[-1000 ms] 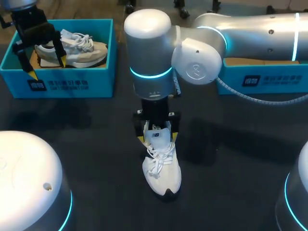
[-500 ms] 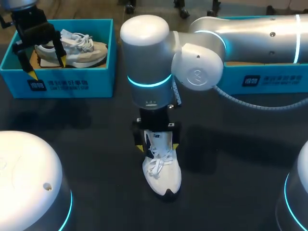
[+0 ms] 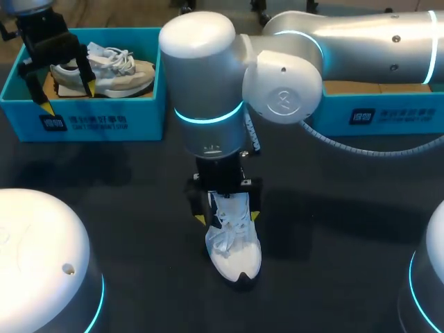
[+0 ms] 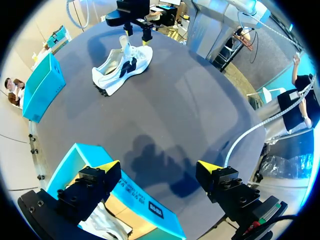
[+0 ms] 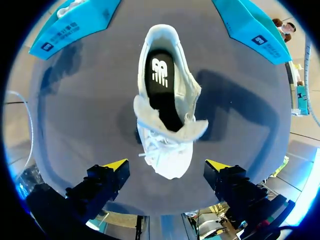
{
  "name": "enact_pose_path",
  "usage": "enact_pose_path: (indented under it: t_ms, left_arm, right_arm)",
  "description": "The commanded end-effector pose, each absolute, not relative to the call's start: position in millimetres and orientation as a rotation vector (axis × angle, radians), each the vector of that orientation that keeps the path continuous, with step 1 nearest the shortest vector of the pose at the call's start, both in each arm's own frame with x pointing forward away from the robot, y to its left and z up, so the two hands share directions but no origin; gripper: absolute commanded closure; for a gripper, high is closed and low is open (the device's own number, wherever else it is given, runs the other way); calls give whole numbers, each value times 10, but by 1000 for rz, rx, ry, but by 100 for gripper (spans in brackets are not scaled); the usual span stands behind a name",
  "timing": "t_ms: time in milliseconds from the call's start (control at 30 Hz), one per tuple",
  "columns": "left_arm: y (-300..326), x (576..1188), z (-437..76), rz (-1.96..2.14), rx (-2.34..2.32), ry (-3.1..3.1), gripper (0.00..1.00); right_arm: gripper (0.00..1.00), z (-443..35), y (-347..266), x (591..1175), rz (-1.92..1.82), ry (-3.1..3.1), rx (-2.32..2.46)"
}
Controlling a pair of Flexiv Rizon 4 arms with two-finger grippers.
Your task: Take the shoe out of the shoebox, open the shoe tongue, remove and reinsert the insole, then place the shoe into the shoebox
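shoe (image 3: pixel 234 243) light, soft upper, floppy tongue (image 5: pixel 175 131); grab stiffer heel (image 5: pixel 161 31) imo. right gripper (image 3: pixel 227 216) over it, fingers apart; left gripper (image 3: pixel 66 97) far left, also apart.

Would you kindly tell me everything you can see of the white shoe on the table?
The white shoe is a fabric sneaker with white laces, a dark toe bumper and a black insole bearing a white logo. It stands upright on its sole on the dark table, tongue folded forward, under the open right tool; contact is unclear.
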State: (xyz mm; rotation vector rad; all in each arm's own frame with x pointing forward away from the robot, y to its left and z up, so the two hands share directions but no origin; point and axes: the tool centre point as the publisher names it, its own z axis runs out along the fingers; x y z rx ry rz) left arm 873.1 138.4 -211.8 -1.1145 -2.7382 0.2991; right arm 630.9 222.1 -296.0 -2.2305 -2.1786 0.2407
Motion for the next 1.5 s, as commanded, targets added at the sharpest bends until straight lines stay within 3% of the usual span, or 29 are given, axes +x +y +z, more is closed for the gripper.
enact_pose_path:
  t_ms: [33, 300, 433, 1133, 1500]
  left_arm:
    - [1390, 8739, -2115, 296, -1115, -2736, 0]
    - [1390, 8739, -2115, 296, -1115, -2736, 0]
    - [1390, 8739, -2115, 296, -1115, -2736, 0]
    - [1390, 8739, -2115, 296, -1115, -2736, 0]
    - [1390, 8739, -2115, 296, -1115, -2736, 0]
  right_arm:
    - [54, -2964, 2263, 6187, 226, -2164, -2277]
    - [61, -2922, 2233, 6241, 250, -2231, -2248]
    - [69, -2928, 2187, 6322, 245, -2259, -2234]
    - [71, -3362, 1926, 7029, 68, -2402, -2037]
    - [69, -3119, 2136, 7055, 165, -2467, -2044]
